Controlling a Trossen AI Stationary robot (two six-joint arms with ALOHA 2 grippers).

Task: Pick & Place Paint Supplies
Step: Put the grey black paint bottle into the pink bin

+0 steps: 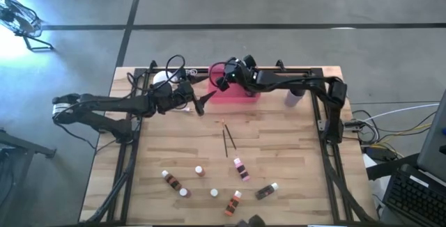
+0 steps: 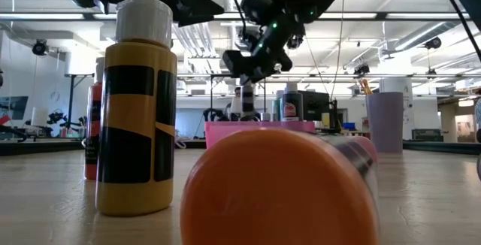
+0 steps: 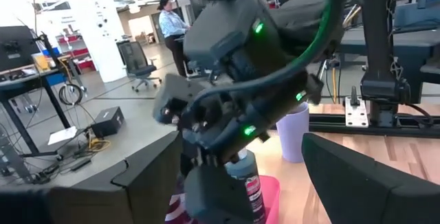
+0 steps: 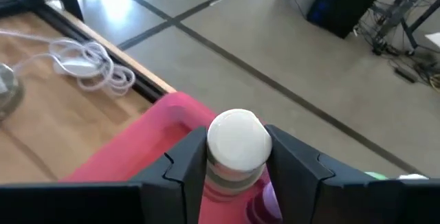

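Note:
My right gripper (image 1: 221, 82) is over the left end of the pink tray (image 1: 240, 93), shut on a small white-capped bottle (image 4: 237, 141). My left gripper (image 1: 202, 103) hovers open just left of the tray, pointing at the right gripper. In the tray stand larger bottles (image 2: 289, 106). Several small white-capped bottles are on the near part of the table, some standing (image 1: 199, 170), some lying (image 1: 241, 168) (image 1: 266, 191). Two thin dark brushes (image 1: 226, 141) lie flat mid-table. My right gripper pinches the small bottle between its two fingers (image 4: 185, 162), at the neck just under the white cap (image 4: 237, 138). It comes from above, slanting down. The bottle hangs upright below the fingers (image 2: 244, 98), over the tray; whether its foot touches the tray, I cannot tell.
A lavender cup (image 1: 294, 98) stands right of the tray. The white globe lamp (image 1: 162, 76) and its coiled cord (image 4: 86, 62) lie at the far left. In the low view a yellow-and-black bottle (image 2: 135, 117) and a lying orange one (image 2: 282, 189) are close by.

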